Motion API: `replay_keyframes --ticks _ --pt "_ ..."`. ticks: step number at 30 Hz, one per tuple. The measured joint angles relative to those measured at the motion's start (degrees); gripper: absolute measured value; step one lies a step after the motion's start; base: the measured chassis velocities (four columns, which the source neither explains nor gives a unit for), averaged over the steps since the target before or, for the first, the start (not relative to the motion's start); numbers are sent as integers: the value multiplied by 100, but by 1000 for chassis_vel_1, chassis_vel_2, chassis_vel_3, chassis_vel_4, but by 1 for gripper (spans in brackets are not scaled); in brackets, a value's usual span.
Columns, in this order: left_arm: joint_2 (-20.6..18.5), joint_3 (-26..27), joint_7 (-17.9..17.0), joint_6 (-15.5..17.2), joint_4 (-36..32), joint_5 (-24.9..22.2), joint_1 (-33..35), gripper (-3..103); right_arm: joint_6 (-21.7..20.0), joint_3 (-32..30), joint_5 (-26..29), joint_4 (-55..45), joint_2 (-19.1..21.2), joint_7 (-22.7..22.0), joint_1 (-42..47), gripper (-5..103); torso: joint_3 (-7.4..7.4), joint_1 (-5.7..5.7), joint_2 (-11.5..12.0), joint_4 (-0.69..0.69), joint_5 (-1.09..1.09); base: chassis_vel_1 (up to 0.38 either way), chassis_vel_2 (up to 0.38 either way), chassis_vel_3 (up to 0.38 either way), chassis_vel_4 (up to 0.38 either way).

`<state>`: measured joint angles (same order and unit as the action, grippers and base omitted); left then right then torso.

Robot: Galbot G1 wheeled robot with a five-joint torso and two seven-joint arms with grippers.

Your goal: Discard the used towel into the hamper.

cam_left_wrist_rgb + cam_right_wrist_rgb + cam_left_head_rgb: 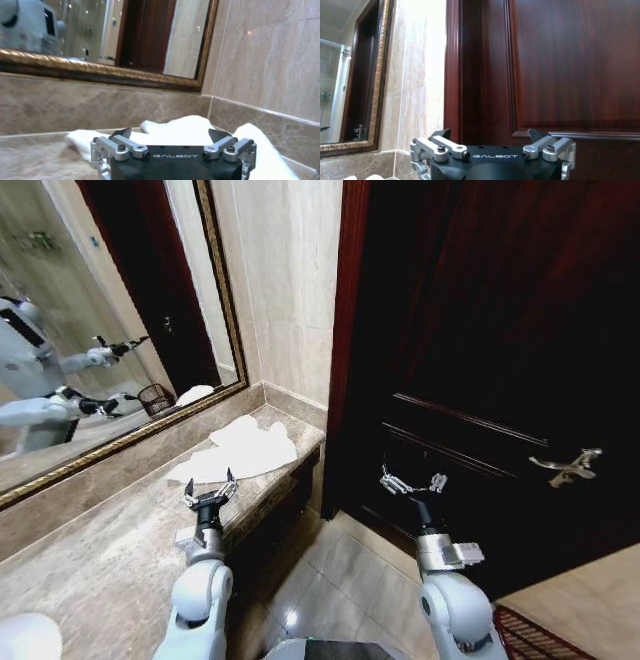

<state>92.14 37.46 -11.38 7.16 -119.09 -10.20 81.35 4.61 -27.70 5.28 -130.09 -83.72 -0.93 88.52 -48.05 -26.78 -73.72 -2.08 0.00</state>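
Left gripper point(210, 492) closest to me, hovering over marble counter point(90, 560), fingers spread wide, gripping nothing. White towel point(240, 448) lying crumpled just ahead of it, near counter's far corner, under gold-framed mirror point(100, 330); I'm seeing same towel point(185, 129) right past fingertips in wrist view. Right gripper point(412, 483) hanging off counter, facing dark wooden door point(500, 380), jaws also wide, empty. Hamper point(154, 398) showing as reflection in mirror.

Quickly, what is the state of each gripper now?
Left gripper: open, empty, above the counter near the white towel.
Right gripper: open, empty, facing the dark door.
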Motion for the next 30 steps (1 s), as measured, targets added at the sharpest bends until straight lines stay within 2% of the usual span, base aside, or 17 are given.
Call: replay_keyframes --ticks 2,5,11,15,20,23,24,30 --pt "0 -110 -35 381 243 -131 -392 100 -23 -16 0 -7 22 -8 13 100 0 0 0 1 0 0 0 0 0" --pt "0 -193 -43 543 412 -149 -601 100 -22 -50 0 -12 38 -5 20 100 0 -1 0 1 0 0 0 0 0" --pt "-1 -309 -7 549 982 31 -1003 100 51 -84 -43 102 67 -12 57 100 -1 -2 0 -1 0 0 0 0 0" --pt "-286 -562 -98 648 1589 53 -1448 100 139 -94 -115 146 71 -25 167 100 -1 -2 1 0 -1 0 0 0 0" --pt "-535 -726 -148 748 1886 -46 -1784 100 225 -139 -118 163 88 -48 204 100 -1 -2 1 0 -1 0 0 0 0" --pt "-743 -904 -320 871 2181 -441 -2195 100 248 -166 -101 131 126 -51 251 100 -1 -2 1 1 -1 0 0 0 0" --pt "-743 -904 -320 871 2181 -441 -2195 100 248 -166 -101 131 126 -51 251 100 -1 -2 1 1 -1 0 0 0 0" --pt "-1019 -1146 -562 1332 2316 -1099 -2502 101 245 -214 -53 119 154 -71 207 100 -1 -2 0 0 0 0 0 0 0"
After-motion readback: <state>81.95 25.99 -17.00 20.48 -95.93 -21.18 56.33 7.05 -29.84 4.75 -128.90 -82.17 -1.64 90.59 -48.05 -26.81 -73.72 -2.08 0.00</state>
